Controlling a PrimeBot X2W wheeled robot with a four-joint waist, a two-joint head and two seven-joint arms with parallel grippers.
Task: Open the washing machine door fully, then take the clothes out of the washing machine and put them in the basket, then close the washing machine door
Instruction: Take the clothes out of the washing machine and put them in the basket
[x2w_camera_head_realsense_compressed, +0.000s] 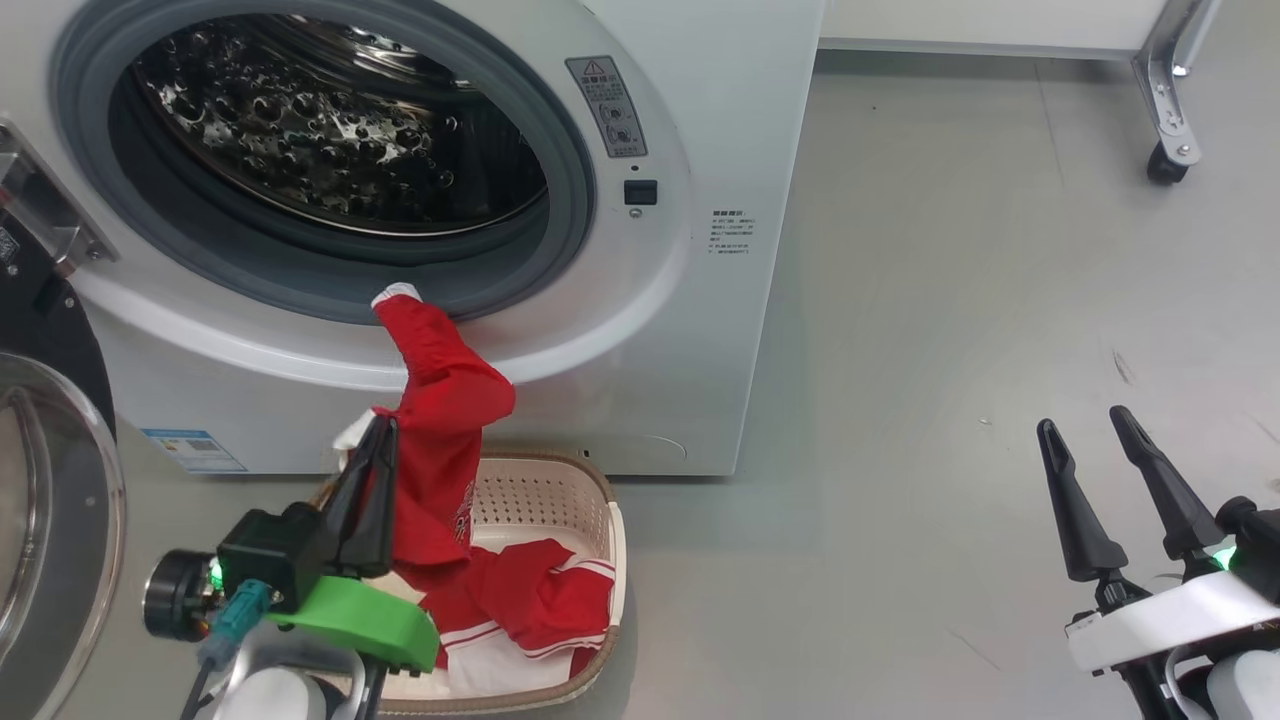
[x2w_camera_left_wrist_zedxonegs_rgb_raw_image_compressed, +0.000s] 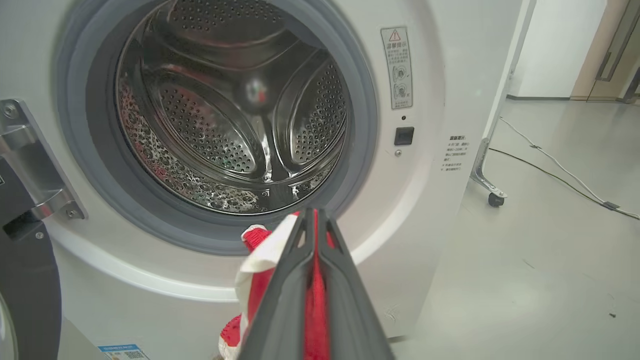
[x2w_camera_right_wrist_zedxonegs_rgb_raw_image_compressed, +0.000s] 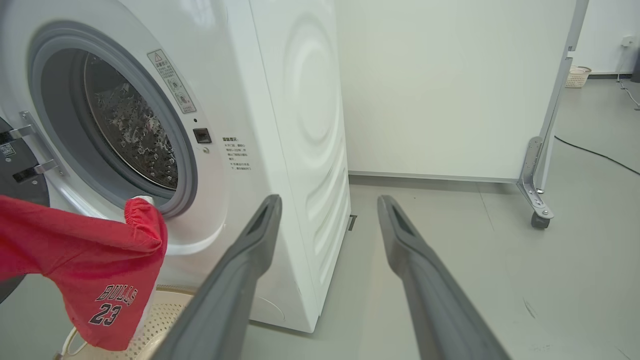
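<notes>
Closest to the head camera, the left gripper (x2w_camera_head_realsense_compressed: 382, 432) is pinching a red jersey (x2w_camera_head_realsense_compressed: 445, 400) between its shut fingers, low in front of the washing machine (x2w_camera_head_realsense_compressed: 720, 120). One white-trimmed end of the jersey is lying on the lower lip of the grey gasket (x2w_camera_head_realsense_compressed: 570, 230), and the rest is hanging down into the basket (x2w_camera_head_realsense_compressed: 545, 500), which is sitting on the floor just beside the machine's front. The washing machine door (x2w_camera_head_realsense_compressed: 40, 500) is standing swung open at the left. The right gripper (x2w_camera_head_realsense_compressed: 1082, 420) is waiting well apart at the near right, fingers spread and holding nothing.

Judging by this, the jersey is being moved to the basket. To do it well, the arm should be drawing the cloth away from the opening until the trailing end is slipping off the gasket, then lowering over the basket's middle before letting go, so nothing is draping over the rim.

Counting: one washer, one door, two grippers, one held jersey, and what seems a second red-and-white garment (x2w_camera_head_realsense_compressed: 530, 600) lying in the basket. The drum (x2w_camera_head_realsense_compressed: 330, 130) is looking bare.
</notes>
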